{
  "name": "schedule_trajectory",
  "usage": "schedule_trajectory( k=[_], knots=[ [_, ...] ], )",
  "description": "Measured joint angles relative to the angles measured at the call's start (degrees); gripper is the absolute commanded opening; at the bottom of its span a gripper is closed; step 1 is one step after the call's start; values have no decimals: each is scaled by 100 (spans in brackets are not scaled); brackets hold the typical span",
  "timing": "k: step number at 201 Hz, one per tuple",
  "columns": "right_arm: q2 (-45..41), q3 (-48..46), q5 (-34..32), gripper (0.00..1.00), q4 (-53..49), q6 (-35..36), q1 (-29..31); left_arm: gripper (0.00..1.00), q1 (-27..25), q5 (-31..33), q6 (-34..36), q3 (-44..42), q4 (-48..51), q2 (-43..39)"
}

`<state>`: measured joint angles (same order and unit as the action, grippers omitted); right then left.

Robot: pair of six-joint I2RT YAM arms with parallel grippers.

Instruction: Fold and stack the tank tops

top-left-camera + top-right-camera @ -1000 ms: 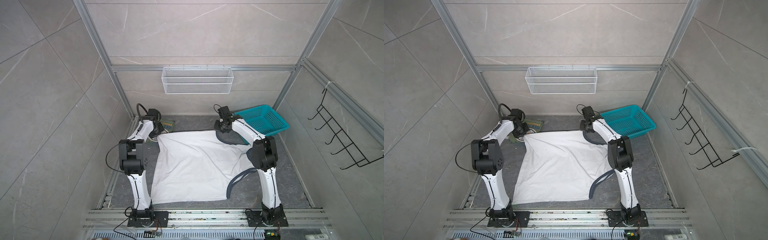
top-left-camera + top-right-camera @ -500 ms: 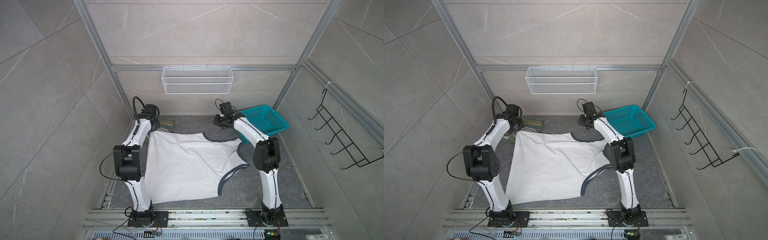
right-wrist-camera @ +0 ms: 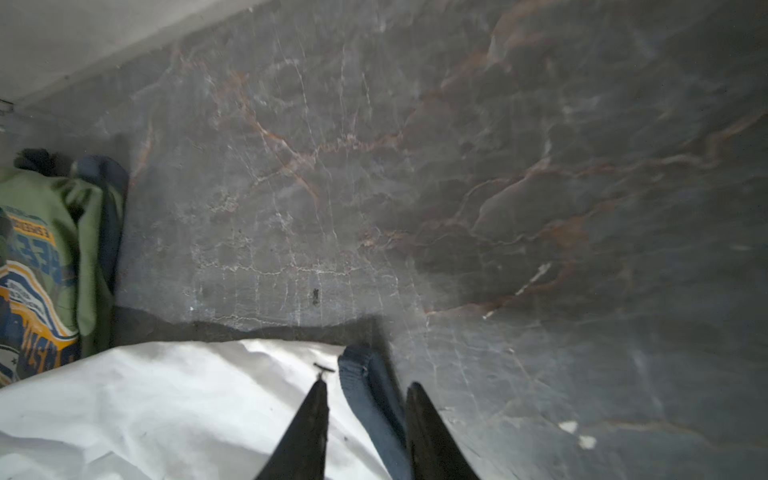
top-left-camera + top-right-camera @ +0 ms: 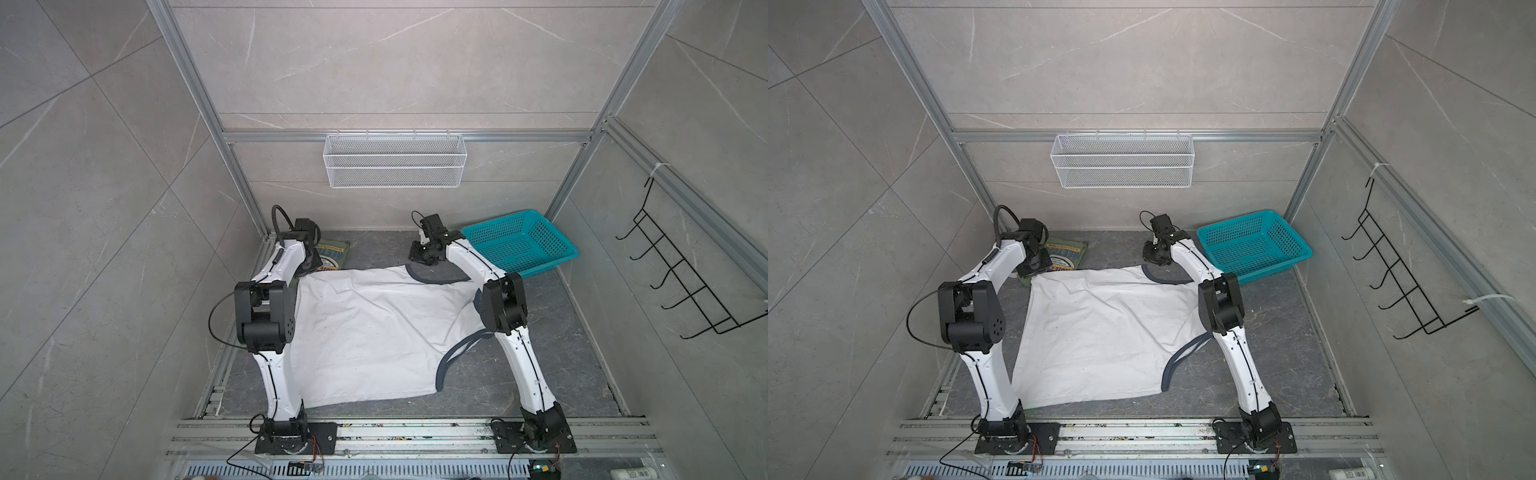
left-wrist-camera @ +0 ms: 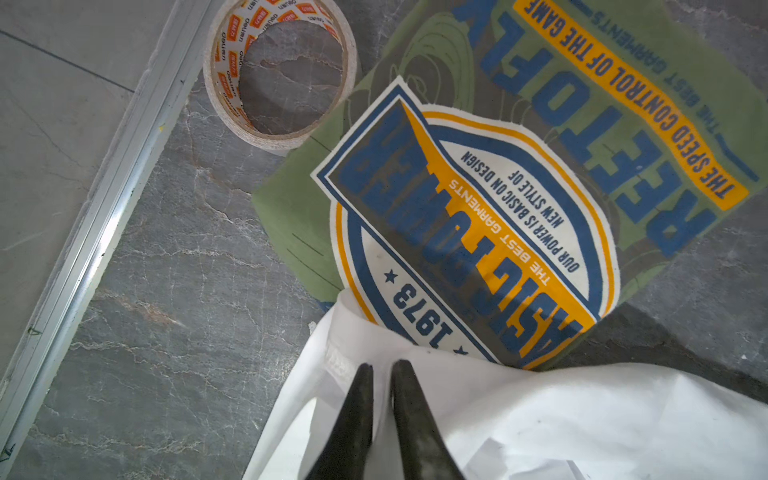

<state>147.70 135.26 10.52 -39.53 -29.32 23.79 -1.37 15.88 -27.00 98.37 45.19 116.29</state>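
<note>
On marbled floor (image 4: 582, 353), creased white tank top (image 4: 374, 332) flat, olive top (image 4: 334, 254) folded, left jaws barely parted, right jaws wider.

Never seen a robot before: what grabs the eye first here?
A big white tank top lies spread across the dark floor between the left arm and the right arm. At the back left a folded olive green top shows a navy-yellow graphic, and a teal basket sits back right.

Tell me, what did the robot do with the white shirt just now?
Both grippers parted their jaws, the left gripper slightly, the right gripper wider, releasing the white tank top, which settled flat. The green tank top and basket stayed put.
</note>
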Motion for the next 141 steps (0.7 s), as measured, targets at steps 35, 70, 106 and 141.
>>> schedule_trajectory(
  k=[35,70,106,141],
  knots=[
    [439,354,94,33,-192,2,55,16,109,-109,-4,-13,-26,0],
    [468,448,133,27,-280,2,66,16,138,-149,-24,-33,-52,0],
    [490,450,138,20,-295,0,109,16,153,-232,-68,-114,-90,0],
    [855,1088,192,32,-439,2,127,16,186,-306,-94,-149,-162,0]
  ],
)
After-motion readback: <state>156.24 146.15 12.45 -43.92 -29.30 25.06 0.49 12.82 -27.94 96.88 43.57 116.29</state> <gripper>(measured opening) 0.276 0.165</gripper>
